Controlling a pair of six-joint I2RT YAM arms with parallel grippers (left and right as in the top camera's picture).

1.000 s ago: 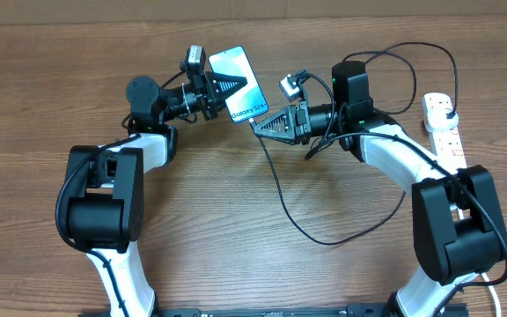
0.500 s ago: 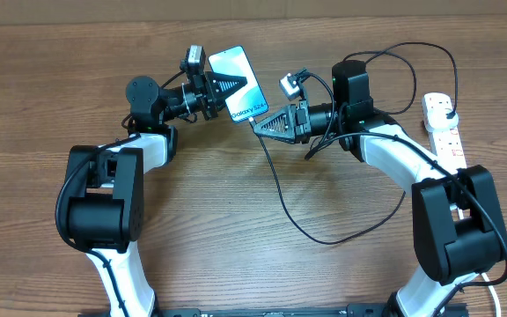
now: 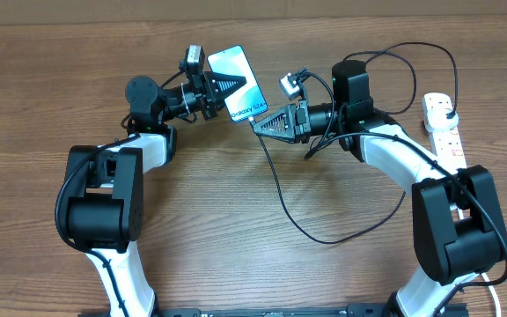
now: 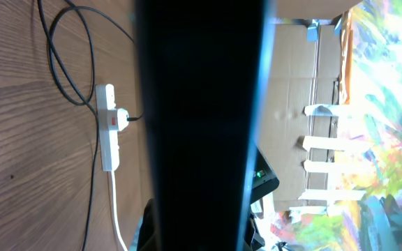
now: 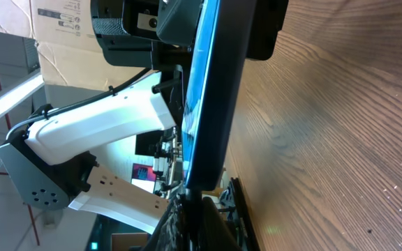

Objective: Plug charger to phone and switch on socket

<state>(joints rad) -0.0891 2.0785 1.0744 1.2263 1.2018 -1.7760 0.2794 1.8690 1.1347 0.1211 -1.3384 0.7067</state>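
Overhead: the left gripper (image 3: 236, 86) is clenched across the phone (image 3: 245, 66), which is held at far centre with its lit screen facing up. The right gripper (image 3: 259, 124) pinches the charger (image 3: 282, 198) tip against the phone's near end. The phone's long axis runs from far left to near right, with its port end towards that gripper. The socket (image 3: 444, 132) lies at the far right.

Left wrist: the phone's dark side edge fills the middle, so the fingers are hidden. The socket (image 4: 108, 129) lies beyond, with a white plug in it.

Right wrist: the phone (image 5: 211, 90) shows edge-on, with the tip meeting its lower end. I cannot tell whether the tip is seated. If it is off the port's line, pushing could twist the phone in its grip or bend the tip.
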